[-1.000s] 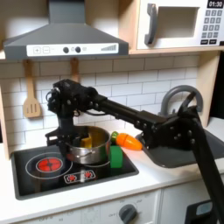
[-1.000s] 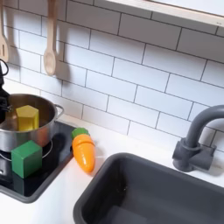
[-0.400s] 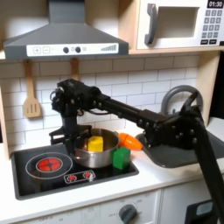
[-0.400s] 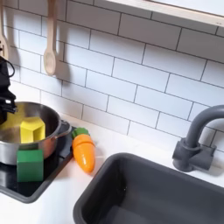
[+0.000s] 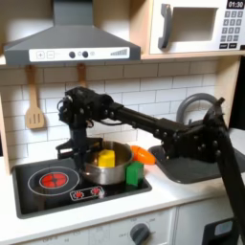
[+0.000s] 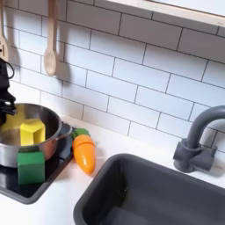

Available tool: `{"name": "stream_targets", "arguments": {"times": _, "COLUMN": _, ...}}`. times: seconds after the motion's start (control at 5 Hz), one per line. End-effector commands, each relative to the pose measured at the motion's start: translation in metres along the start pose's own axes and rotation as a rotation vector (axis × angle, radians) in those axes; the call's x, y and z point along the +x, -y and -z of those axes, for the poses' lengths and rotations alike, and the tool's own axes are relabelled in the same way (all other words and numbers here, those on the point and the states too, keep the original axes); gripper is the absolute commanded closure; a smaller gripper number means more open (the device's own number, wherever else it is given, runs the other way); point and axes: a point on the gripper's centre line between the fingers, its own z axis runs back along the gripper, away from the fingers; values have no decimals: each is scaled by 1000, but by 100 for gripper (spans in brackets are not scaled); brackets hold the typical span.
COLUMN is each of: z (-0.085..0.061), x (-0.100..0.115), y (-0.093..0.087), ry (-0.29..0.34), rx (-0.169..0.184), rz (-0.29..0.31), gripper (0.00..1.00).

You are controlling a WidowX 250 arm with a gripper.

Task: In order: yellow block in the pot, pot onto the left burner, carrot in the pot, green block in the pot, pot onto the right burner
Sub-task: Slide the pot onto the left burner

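In both exterior views the steel pot (image 5: 113, 175) (image 6: 42, 151) stands on the right side of the black cooktop (image 5: 38, 196), covering the right burner. The yellow block (image 5: 106, 156) (image 6: 32, 132) lies inside it. My gripper (image 5: 77, 150) (image 6: 4, 111) reaches down at the pot's left rim and looks shut on it. The green block (image 5: 135, 172) (image 6: 31, 165) stands upright against the pot's wall, near the cooktop's right edge. The carrot (image 5: 144, 153) (image 6: 84, 151) lies on the white counter just right of the cooktop. The left burner (image 5: 51, 179) is bare.
A sink (image 5: 191, 170) (image 6: 149, 195) with a grey faucet (image 5: 196, 103) (image 6: 198, 141) fills the counter to the right. Wooden utensils (image 5: 34, 107) (image 6: 51, 53) hang on the tiled wall. A range hood (image 5: 72, 40) overhangs the cooktop.
The pot has shifted a little toward the first exterior view's right with the gripper at its rim. It nudged the green block the same way. The carrot has not moved.
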Motion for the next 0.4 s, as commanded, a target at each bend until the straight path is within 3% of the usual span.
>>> {"name": "stream_targets", "arguments": {"times": 0.0, "z": -3, "x": -20, "y": -13, "ry": 32, "rx": -18, "rz": -53, "gripper": 100}}
{"name": "stream_targets", "arguments": {"times": 0.2, "z": -5, "x": -24, "y": -21, "ry": 47, "rx": -23, "rz": -81, "gripper": 100}}
